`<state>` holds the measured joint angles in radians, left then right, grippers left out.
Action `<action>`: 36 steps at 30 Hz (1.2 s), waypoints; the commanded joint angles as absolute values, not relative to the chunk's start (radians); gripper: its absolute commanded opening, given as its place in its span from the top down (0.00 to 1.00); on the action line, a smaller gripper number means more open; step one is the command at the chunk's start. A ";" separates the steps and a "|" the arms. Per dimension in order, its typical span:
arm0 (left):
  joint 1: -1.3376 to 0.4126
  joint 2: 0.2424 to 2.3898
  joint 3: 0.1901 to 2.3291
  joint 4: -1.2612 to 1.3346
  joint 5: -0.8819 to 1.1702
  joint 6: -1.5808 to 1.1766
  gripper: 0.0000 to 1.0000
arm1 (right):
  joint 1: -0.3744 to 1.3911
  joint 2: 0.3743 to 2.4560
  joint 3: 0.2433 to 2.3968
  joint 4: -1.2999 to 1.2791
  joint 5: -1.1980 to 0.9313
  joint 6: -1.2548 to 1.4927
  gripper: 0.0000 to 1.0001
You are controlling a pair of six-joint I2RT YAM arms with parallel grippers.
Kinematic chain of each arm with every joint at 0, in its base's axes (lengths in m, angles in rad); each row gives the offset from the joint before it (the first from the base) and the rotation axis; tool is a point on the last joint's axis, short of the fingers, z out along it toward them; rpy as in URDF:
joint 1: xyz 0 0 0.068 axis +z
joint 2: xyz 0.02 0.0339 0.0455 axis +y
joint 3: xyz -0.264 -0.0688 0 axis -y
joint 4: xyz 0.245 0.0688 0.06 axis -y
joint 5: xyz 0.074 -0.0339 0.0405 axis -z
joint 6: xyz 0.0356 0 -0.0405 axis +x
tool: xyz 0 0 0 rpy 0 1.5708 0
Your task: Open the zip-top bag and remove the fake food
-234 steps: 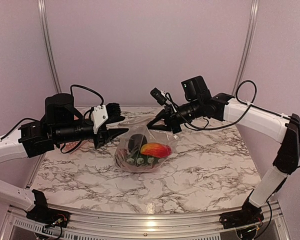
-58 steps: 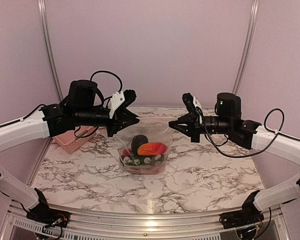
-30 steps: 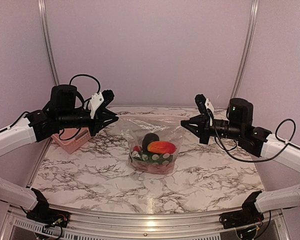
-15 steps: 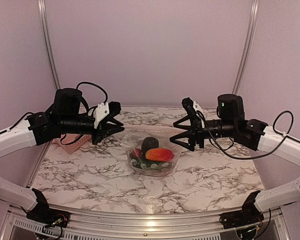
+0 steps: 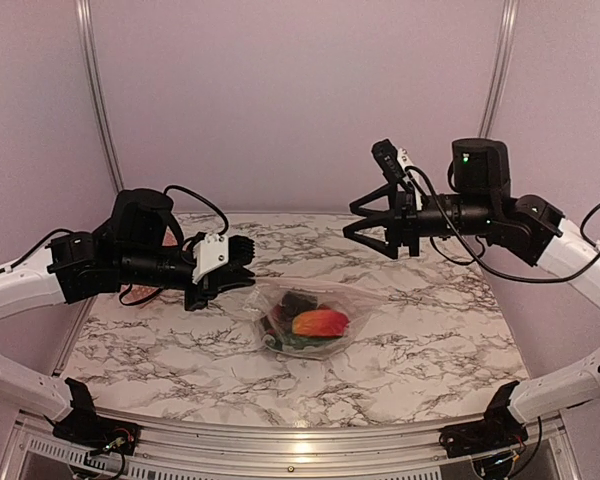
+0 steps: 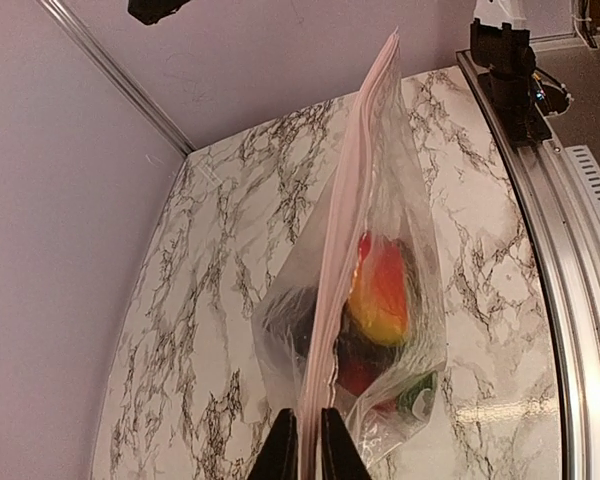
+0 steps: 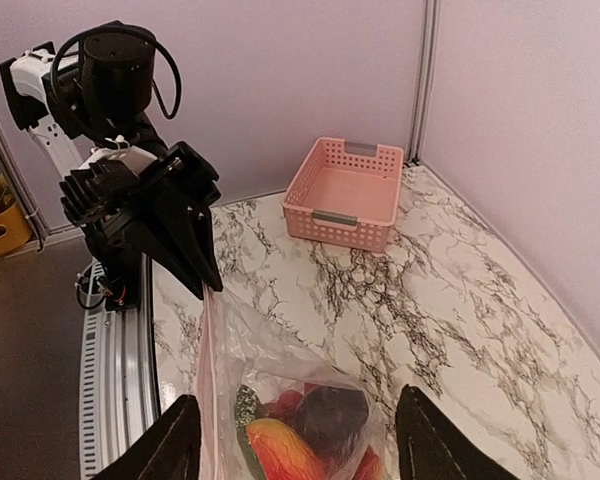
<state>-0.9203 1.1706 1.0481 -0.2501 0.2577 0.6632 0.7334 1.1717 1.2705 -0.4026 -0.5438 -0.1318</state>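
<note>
The clear zip-top bag (image 5: 302,298) slumps on the marble table with the fake food (image 5: 318,322) inside: an orange-red piece, a dark one and green ones. My left gripper (image 5: 246,280) is shut on the bag's left corner. In the left wrist view its jaws (image 6: 308,446) pinch the whitish zip strip (image 6: 345,250), which runs away from them, with the fake food (image 6: 380,298) to its right. My right gripper (image 5: 352,222) hangs open above the table, right of and higher than the bag, touching nothing. Its fingers (image 7: 176,442) stand wide over the bag (image 7: 280,385).
A pink slatted basket (image 7: 345,192) stands empty at the table's far left corner, behind my left arm (image 7: 145,215). The metal rail (image 6: 565,290) runs along the near table edge. Pale walls close in the back and both sides.
My right gripper has let go of the bag's right edge, opened and risen. The stretched bag has sagged onto the table. My left gripper has dropped lower and shut on its corner.
</note>
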 commanded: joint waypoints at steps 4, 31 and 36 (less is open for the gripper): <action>-0.974 1.144 1.072 -0.299 0.149 0.703 0.96 | 0.862 1.309 1.431 -0.624 -0.417 -0.183 0.46; -1.025 1.157 1.065 -0.238 0.044 0.715 1.00 | 0.973 1.467 1.569 -0.776 -0.353 -0.248 0.66; -1.025 1.155 1.066 -0.236 0.048 0.712 1.00 | 1.000 1.491 1.595 -0.797 -0.340 -0.257 0.66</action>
